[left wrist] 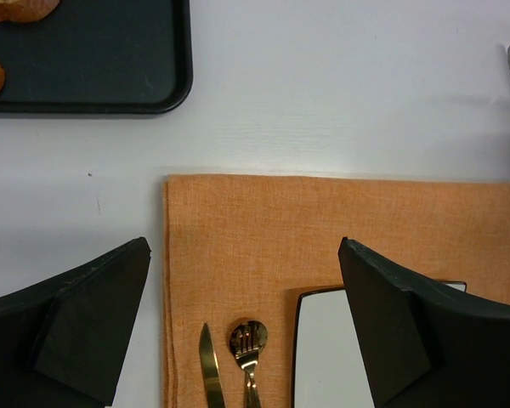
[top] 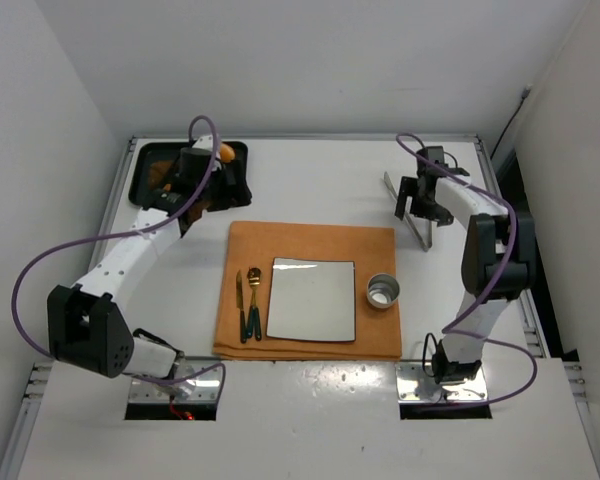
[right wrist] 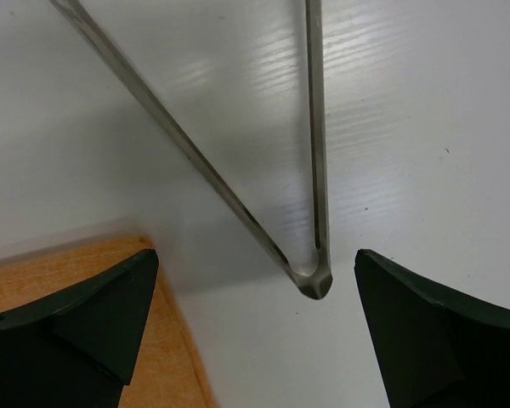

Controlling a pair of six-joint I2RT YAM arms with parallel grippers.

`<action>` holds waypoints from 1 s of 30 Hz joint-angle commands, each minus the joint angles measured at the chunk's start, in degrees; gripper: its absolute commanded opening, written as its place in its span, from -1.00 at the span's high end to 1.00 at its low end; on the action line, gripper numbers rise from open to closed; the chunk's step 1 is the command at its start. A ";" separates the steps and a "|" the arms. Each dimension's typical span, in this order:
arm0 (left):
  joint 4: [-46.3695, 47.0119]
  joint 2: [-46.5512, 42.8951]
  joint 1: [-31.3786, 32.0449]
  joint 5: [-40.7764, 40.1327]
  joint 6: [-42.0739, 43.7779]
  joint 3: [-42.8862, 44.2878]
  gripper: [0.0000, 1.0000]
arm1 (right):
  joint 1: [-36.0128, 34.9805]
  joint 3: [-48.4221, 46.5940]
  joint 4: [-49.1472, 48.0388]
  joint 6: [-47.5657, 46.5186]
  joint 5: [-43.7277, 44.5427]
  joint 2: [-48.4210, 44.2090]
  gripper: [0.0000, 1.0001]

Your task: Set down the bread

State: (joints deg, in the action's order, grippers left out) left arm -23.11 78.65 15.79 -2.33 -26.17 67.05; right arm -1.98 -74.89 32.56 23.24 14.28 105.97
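Top external view shows the small golden-orange oval bread roll [top: 226,152] on the black tray [left wrist: 102,59] at far left. Left pincer [left wrist: 245,246] and right pincer [right wrist: 257,255] both gape empty. Left should likely straddle the roll, close softly, then lower it onto the square silvery plate [top: 312,298].

White arms [top: 130,252] (black joints [top: 85,325]), purple cables [top: 20,290]

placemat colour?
The placemat is plain orange with a fine woven texture. It shows best in the left wrist view.
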 commanded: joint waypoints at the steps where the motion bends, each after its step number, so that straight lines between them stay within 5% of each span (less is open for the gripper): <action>1: 0.70 1.24 0.56 0.66 -0.28 2.74 -0.99 | 0.31 -2.54 -1.35 -6.18 -2.24 1.86 -1.00; 30: -0.35 7.92 2.14 0.75 0.95 8.28 -0.99 | 4.97 -7.02 -6.98 -11.99 -8.39 12.06 -1.00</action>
State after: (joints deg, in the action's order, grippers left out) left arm -23.97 86.35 16.80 -2.31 -25.89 72.62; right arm 2.04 -79.24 29.15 12.75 8.34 117.75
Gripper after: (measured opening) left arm 0.995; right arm 0.996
